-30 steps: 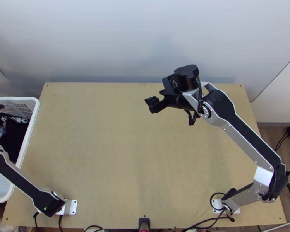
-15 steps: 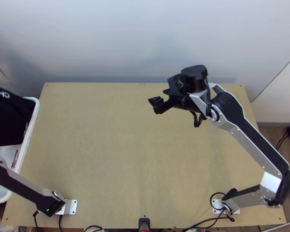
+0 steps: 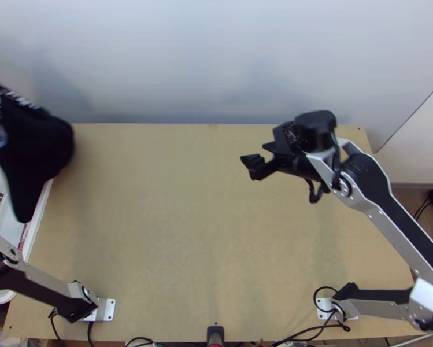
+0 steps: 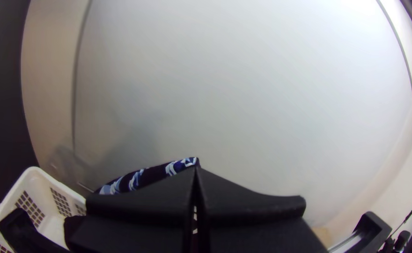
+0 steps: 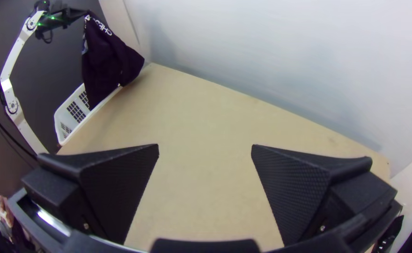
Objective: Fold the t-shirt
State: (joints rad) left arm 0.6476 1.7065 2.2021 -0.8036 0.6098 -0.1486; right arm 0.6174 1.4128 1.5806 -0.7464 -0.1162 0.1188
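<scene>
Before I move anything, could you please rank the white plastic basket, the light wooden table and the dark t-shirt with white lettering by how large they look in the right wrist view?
1. Light wooden table
2. Dark t-shirt, hanging
3. White plastic basket, partly hidden behind the t-shirt

A: What's the carrying surface?
B: A light wooden table [image 3: 210, 220]. Take the small black fixture [image 3: 215, 333] at the middle of its near edge as your landmark.
A: And on the wood?
B: Well to the left of that fixture, a silver base plate [image 3: 107, 310]; well to its right, a second plate [image 3: 322, 305].
A: Anything else?
B: Black cable [image 3: 323, 328], to the fixture's right, looping beside the second plate.
</scene>
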